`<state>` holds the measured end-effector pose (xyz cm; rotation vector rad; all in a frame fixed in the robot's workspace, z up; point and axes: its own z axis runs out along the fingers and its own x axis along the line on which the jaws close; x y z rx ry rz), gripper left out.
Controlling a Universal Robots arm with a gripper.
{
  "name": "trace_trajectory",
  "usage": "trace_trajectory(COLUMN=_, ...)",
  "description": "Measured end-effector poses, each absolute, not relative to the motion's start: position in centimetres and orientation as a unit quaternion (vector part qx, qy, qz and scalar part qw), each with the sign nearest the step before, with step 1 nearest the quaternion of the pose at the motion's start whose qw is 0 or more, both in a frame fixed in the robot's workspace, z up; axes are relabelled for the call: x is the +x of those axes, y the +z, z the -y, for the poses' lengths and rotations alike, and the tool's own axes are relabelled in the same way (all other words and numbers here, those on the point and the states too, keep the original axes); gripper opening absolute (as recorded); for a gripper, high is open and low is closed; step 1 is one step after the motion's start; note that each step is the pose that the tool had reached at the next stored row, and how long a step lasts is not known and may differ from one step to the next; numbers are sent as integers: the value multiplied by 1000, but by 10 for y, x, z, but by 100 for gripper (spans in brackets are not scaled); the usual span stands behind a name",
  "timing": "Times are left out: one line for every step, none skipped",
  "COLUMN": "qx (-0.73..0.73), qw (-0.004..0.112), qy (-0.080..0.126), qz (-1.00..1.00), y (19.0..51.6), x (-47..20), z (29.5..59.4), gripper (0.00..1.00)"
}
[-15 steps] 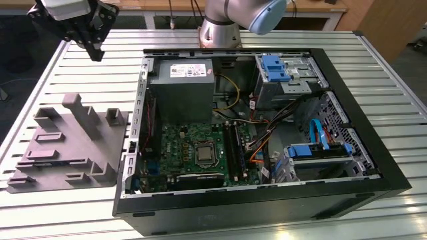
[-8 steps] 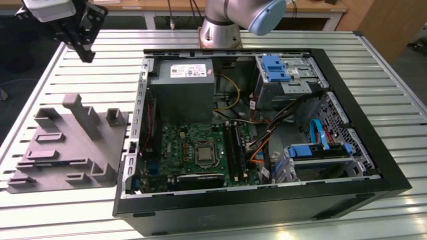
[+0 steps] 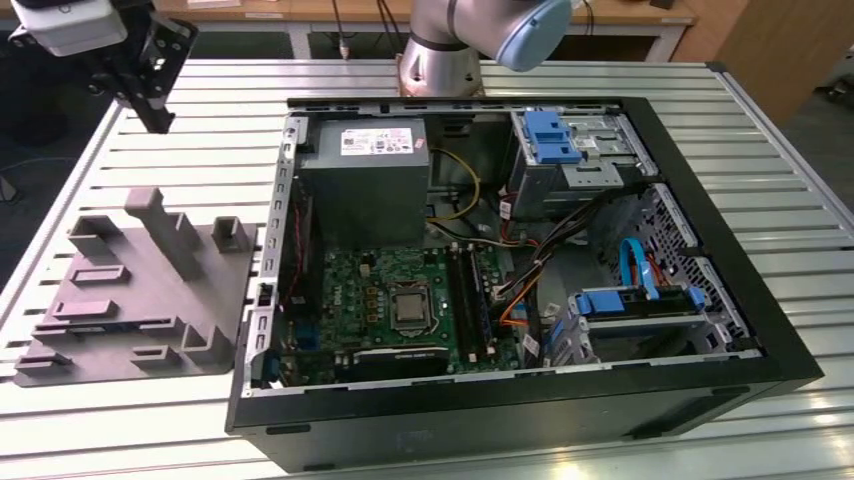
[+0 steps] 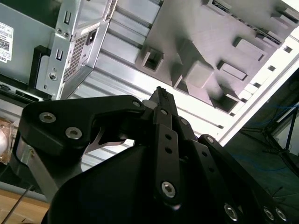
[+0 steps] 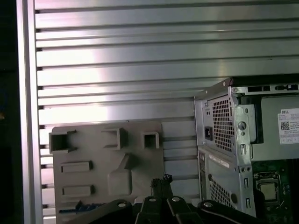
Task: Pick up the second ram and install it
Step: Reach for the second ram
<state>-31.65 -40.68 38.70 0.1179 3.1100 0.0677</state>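
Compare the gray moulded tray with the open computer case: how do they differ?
The gray tray is a low slab with raised blocks and pockets; the computer case is a deep black box. The tray is plain gray; the case holds a green motherboard and a power supply. The tray lies at the exterior view's left, the case right of it. Both rest on the slatted table.

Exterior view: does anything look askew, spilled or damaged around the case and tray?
Nothing stands out. The open computer case lies flat on the slatted table, the gray tray sits flat beside it at the exterior view's left, and the gripper hangs shut and empty above the table.
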Motion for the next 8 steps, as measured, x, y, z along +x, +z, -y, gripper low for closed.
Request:
trace_trajectory(qx=38, qw=14, qy=22, qz=-999, y=387, x=-318, z=408, gripper=11)
trace_trajectory(qx=38, qw=14, qy=22, qz=-999, y=386, x=-321, z=409, gripper=11)
trace_trajectory(qx=38, qw=14, qy=22, qz=-999, y=386, x=-323, z=410, gripper=11)
trace_trajectory(qx=38, qw=14, qy=22, qz=-999, y=385, x=-325, z=411, gripper=11)
trace_trajectory(qx=38, qw=14, qy=22, qz=-999, y=385, x=-327, z=412, gripper=11)
trace_trajectory(qx=38, qw=14, qy=22, qz=-999, y=384, x=-329, z=414, gripper=11)
trace_trajectory(qx=38, qw=14, qy=22, qz=-999, y=384, x=-332, z=415, gripper=11)
trace_trajectory(qx=38, qw=14, qy=22, qz=-999, y=384, x=-334, z=416, gripper=11)
